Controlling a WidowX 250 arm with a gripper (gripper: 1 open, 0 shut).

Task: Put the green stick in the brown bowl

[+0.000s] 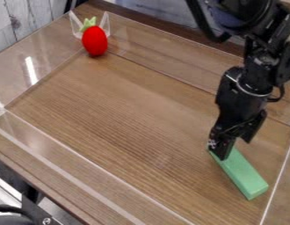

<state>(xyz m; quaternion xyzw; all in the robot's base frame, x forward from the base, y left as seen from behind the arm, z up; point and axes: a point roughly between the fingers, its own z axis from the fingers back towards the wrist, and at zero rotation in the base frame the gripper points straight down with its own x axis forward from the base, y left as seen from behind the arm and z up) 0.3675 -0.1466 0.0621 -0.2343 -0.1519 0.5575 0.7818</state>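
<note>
Single camera view, looking down at a light brown wood-grain table (112,105) with clear plastic panels around its edges. Item of interest: the green stick (238,173), a mint-green, flat, elongated block with squared edges and a matte face. It lies flat on the table at the lower right of the view, set at a slant, its lower end toward the bottom right corner and its upper end toward the middle of the right half. Black robot gripper (228,145), jointed and bulky, enters from the upper right on a dark arm and points downward, its tip at the upper end of the stick. Most of the stick's length shows uncovered below the fingertips. Contact between tip and stick: cannot be determined from this angle. Finger state: cannot tell whether open or closed, the dark parts overlapping one another; no grip on the stick can be confirmed. Second object: a red, rounded, strawberry-like toy (95,40) with green leaves at its top, located at the upper left, near the far side of the table and well apart from both gripper and stick. Pale, angular material (77,25) is visible beside the leaves. Lower left corner: dark equipment and cables (21,214), partly cut off by the frame.
</note>
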